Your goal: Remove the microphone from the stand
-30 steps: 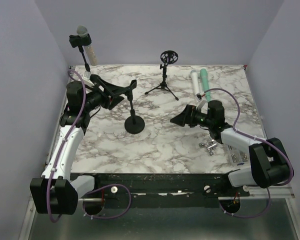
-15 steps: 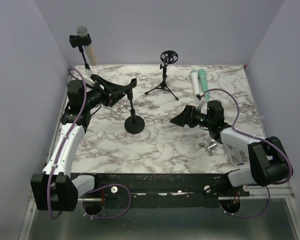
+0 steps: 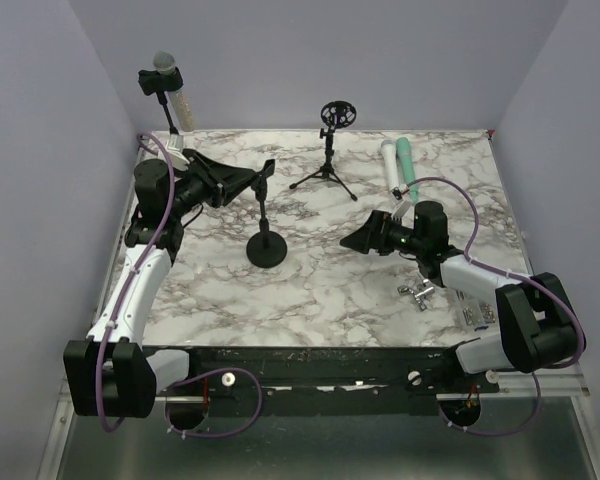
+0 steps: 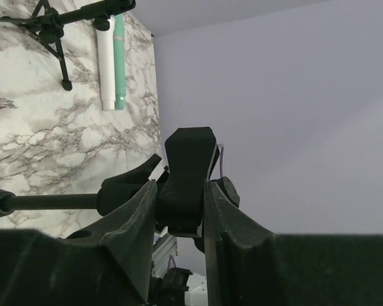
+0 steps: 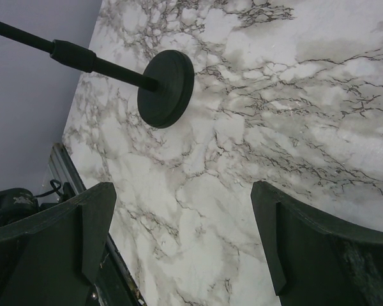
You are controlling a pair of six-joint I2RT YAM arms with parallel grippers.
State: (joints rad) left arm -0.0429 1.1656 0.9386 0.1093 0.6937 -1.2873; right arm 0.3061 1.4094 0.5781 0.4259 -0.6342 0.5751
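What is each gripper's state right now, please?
Left gripper: closed on the stand's black clip.
Right gripper: open, holding nothing.

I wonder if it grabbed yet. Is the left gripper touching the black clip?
Touching. Left wrist view: the left gripper presses both sides of the black clip, no gap.

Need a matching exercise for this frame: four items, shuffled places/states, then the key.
1 microphone
2 mic clip of the round-base stand
3 tripod stand
4 right gripper

A open, over bare tabletop
B pinched between the left gripper's fingers
C far left corner, clipped in the tall stand
D standing at the far middle

Pairs: 1-C, 2-B, 3-D, 4-A
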